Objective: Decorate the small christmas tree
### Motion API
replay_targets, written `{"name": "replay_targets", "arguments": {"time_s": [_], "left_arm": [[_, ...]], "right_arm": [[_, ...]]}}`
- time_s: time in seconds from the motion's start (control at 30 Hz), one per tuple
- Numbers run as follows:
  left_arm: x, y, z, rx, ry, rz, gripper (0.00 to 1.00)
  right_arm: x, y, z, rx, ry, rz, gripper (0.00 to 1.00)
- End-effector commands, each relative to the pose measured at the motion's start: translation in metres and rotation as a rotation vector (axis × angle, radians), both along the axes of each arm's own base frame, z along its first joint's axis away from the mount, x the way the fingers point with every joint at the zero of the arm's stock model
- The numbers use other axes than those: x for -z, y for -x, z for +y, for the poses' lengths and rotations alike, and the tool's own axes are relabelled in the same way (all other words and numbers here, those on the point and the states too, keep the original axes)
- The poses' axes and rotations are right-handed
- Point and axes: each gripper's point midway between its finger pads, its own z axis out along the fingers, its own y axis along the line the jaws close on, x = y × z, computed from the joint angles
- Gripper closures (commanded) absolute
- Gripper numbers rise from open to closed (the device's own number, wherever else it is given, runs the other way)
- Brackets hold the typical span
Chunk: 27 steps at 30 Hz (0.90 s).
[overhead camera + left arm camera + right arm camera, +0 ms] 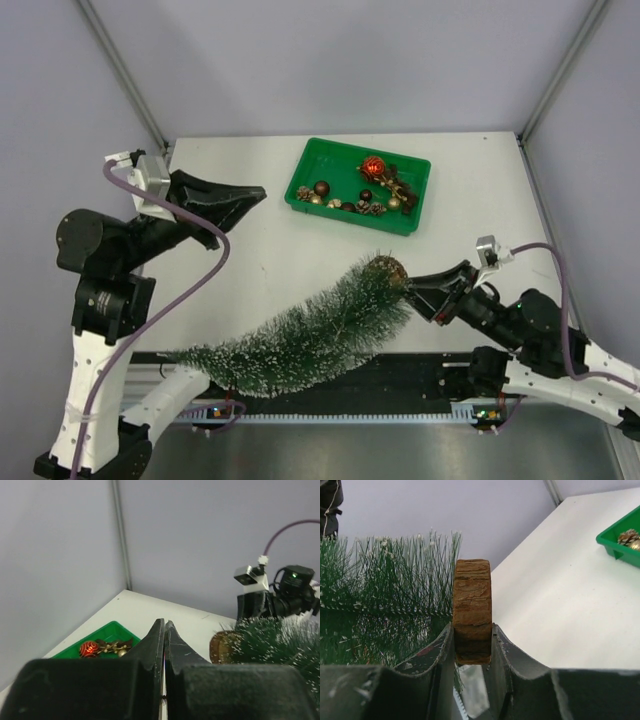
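The small christmas tree (300,340), dark green with frosted bristles, is held tilted over the table's near edge, tip at the lower left. My right gripper (410,287) is shut on its round wooden disc base (472,610), one jaw on each flat face. The base and bristles also show in the left wrist view (270,642). My left gripper (255,196) is shut and empty, raised at the left, pointing toward the green tray (312,162). The tray holds a red bauble (373,166), brown and gold baubles and pine cones.
Grey walls and metal frame posts (122,70) enclose the table. The black rail (420,375) runs along the near edge under the tree. The tray also shows in the left wrist view (111,630) and the right wrist view (615,545).
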Motion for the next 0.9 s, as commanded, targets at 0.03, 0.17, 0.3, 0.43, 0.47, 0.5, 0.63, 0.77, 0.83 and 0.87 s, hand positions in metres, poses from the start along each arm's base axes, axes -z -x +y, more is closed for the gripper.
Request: {"name": "replay_targets", "arguments": {"time_s": [0.03, 0.17, 0.3, 0.43, 0.47, 0.5, 0.63, 0.77, 0.83, 0.87], "left_arm": [[-0.013, 0.037, -0.012, 0.196, -0.08, -0.046, 1.0], [-0.019, 0.043, -0.01, 0.19, -0.12, -0.104, 1.0], [-0.027, 0.048, -0.004, 0.143, -0.156, -0.195, 1.0], [-0.028, 0.052, 0.0, 0.126, -0.202, -0.241, 1.0], [-0.027, 0.052, 0.0, 0.123, -0.211, -0.25, 1.0], [-0.025, 0.052, 0.001, 0.119, -0.224, -0.265, 1.0], [-0.018, 0.05, 0.003, 0.1, -0.255, -0.283, 1.0], [-0.006, 0.046, 0.004, 0.084, -0.253, -0.26, 1.0], [0.001, 0.042, 0.006, 0.051, -0.237, -0.246, 1.0], [0.005, 0.039, 0.007, 0.031, -0.224, -0.225, 1.0]], "right_arm": [[-0.035, -0.003, -0.012, 0.035, 0.154, -0.101, 1.0], [-0.03, -0.025, -0.019, 0.154, 0.285, -0.065, 1.0], [-0.026, -0.042, -0.029, 0.268, 0.362, -0.03, 1.0], [-0.026, -0.053, -0.047, 0.376, 0.377, 0.003, 1.0], [-0.027, -0.055, -0.053, 0.401, 0.373, 0.009, 1.0], [-0.027, -0.058, -0.058, 0.429, 0.381, 0.011, 1.0], [-0.033, -0.062, -0.069, 0.486, 0.352, 0.033, 1.0], [-0.04, -0.062, -0.068, 0.493, 0.254, 0.045, 1.0], [-0.044, -0.063, -0.073, 0.514, 0.183, 0.063, 1.0], [-0.047, -0.064, -0.077, 0.529, 0.134, 0.073, 1.0]]}}
